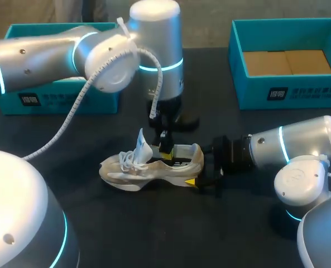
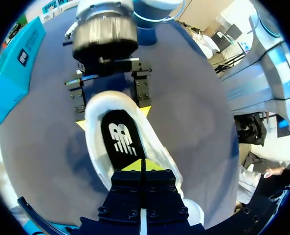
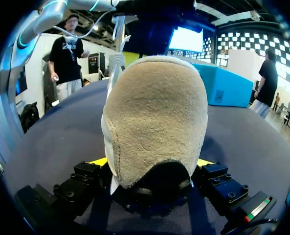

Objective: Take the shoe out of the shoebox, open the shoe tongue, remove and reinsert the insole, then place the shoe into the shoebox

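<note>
1. My right gripper's (image 3: 152, 162) jaws are clamped on the heel of the sneaker (image 3: 154, 112), pinning it upright on the counter (image 1: 154, 234). This grip needs firmness.
2. My left gripper (image 2: 141, 165), jaws together, is above the insole (image 2: 121, 137) inside the sneaker. I'd press it flat, heelward.

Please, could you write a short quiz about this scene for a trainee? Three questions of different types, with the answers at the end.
1. True or false: the shoe is lying upside down.
2. Which part of the shoe is the right end effector shut on? A) the toe B) the heel C) the laces
3. Fill in the blank: the left end effector reaches down into the shoe's opening, its closed tips above the black ______.

Key:
1. False. It is on the table, sole down and opening up.
2. B
3. insole
</note>
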